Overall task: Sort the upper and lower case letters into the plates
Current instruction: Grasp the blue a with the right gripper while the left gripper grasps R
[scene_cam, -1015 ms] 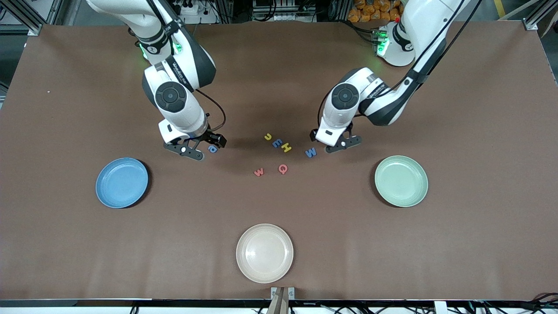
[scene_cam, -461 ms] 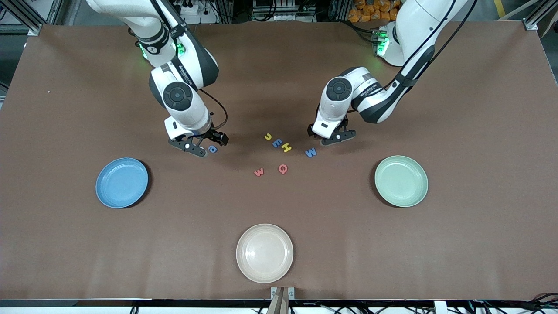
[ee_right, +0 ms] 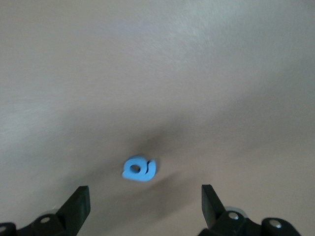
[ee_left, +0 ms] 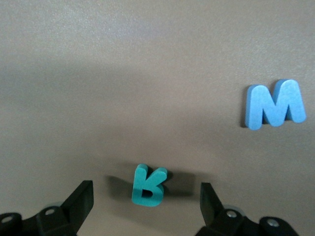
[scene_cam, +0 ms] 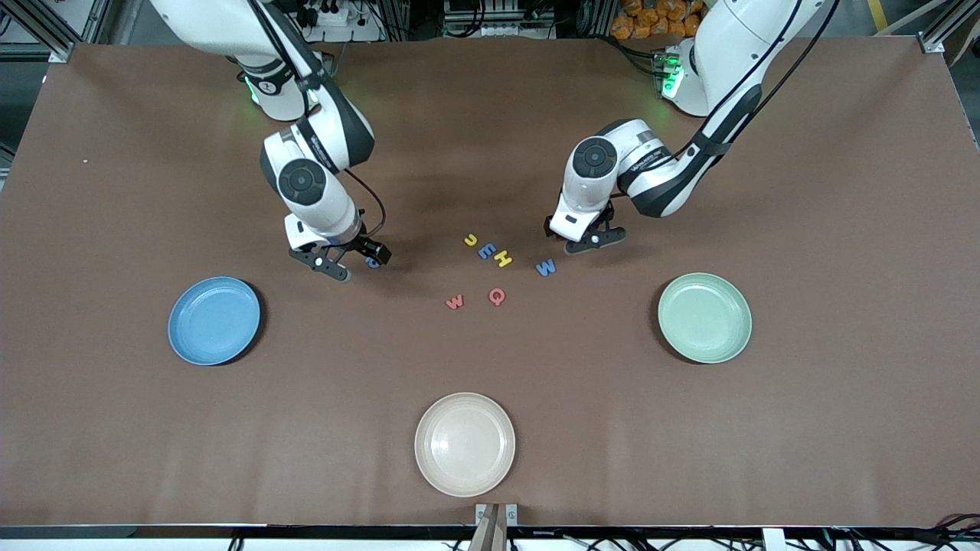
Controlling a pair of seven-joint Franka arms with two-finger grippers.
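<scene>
Nearest my camera sits the cream plate [scene_cam: 465, 444], bare, and I judge it no part of the sort. Farther up, the blue plate [scene_cam: 213, 320] lies toward the right arm's end of the table and the mint green plate [scene_cam: 704, 317] toward the left arm's end. Both hold nothing, so I read the sorting as not yet begun.

Between the two plates the letters are scattered loose on the brown table [scene_cam: 490, 115]: a pink w [scene_cam: 455, 301] and a pink Q [scene_cam: 497, 296] nearest, then a blue W [scene_cam: 545, 267], a yellow H [scene_cam: 503, 258], a blue E [scene_cam: 486, 250] and a small yellow letter [scene_cam: 471, 240] farthest of that cluster.

I have the right gripper [scene_cam: 341, 260] low over a small blue letter [ee_right: 139, 169] that lies apart from the cluster, toward the right arm's end. Its jaws stand wide, the letter between them in the wrist view, which I take as lining up a pick.

The left gripper [scene_cam: 586, 240] hangs low over a teal letter [ee_left: 148, 185], just beside the blue W and farther from the camera. Its jaws are spread either side of that letter, not touching it. Each arm works the letter closest to its own plate, which looks sensible to me.
</scene>
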